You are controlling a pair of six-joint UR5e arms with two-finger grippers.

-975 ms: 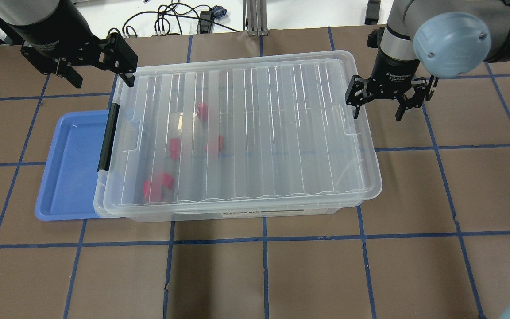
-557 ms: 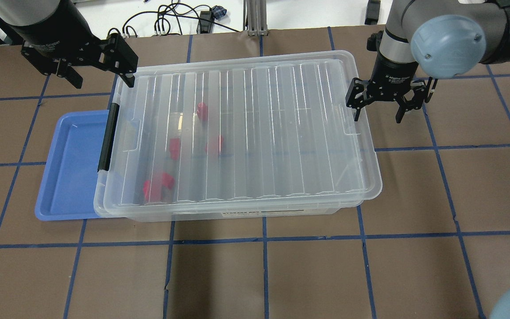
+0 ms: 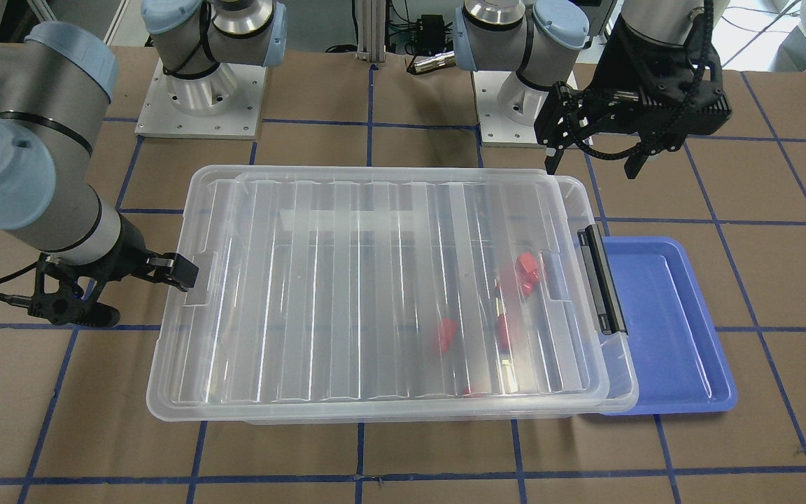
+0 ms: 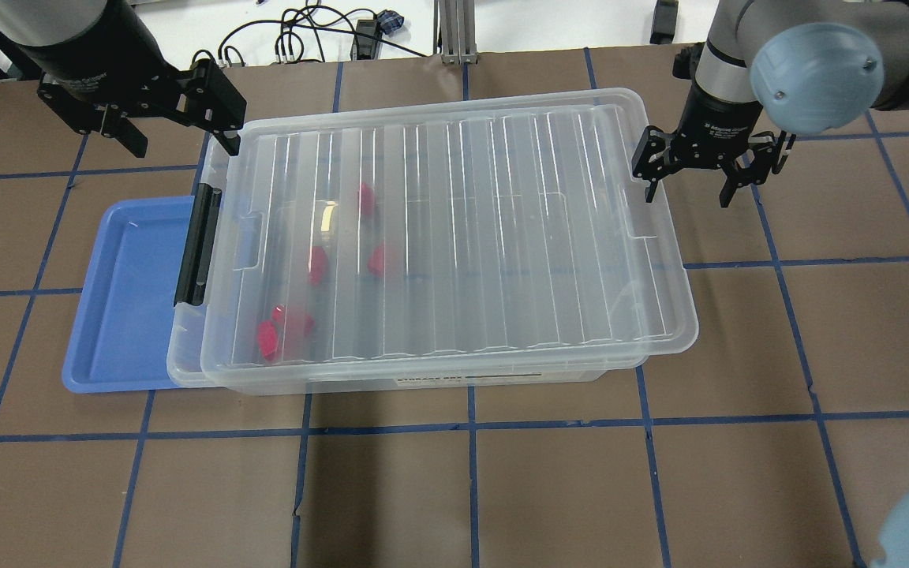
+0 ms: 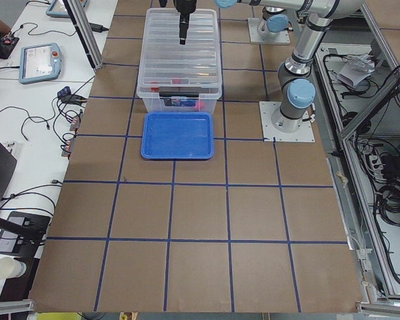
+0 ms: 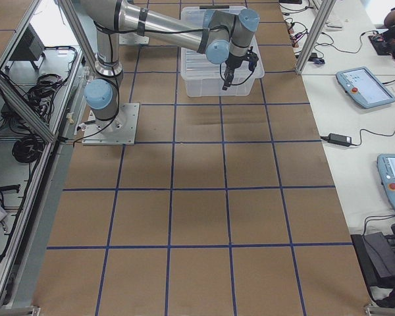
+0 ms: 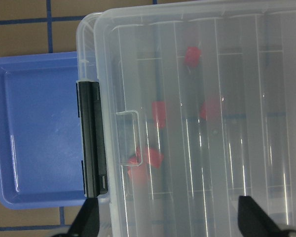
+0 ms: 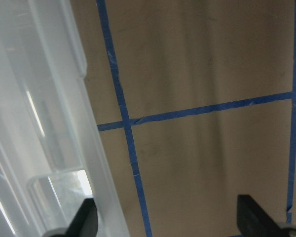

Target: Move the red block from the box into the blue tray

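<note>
The box (image 4: 423, 384) is a clear bin in mid-table, under a ribbed clear lid (image 4: 502, 237) that sits shifted toward its right end. Several red blocks (image 4: 317, 264) lie inside near the left end, seen through the lid; they also show in the left wrist view (image 7: 159, 112). A black latch (image 4: 198, 244) is on the left end. The blue tray (image 4: 119, 300) lies beside that end, empty, partly under the box rim. My left gripper (image 4: 178, 138) is open, above the box's back left corner. My right gripper (image 4: 689, 193) is open, one finger at the lid's right end.
The table is brown paper with a grid of blue tape (image 4: 470, 426). Cables (image 4: 320, 35) lie beyond the back edge. Both arm bases (image 3: 200, 98) stand in front of the box. The tray's other sides face bare table.
The lid has slid to the right over the box, so it overhangs the right end. My right gripper moved right and slightly back with it. My left gripper has not moved.
</note>
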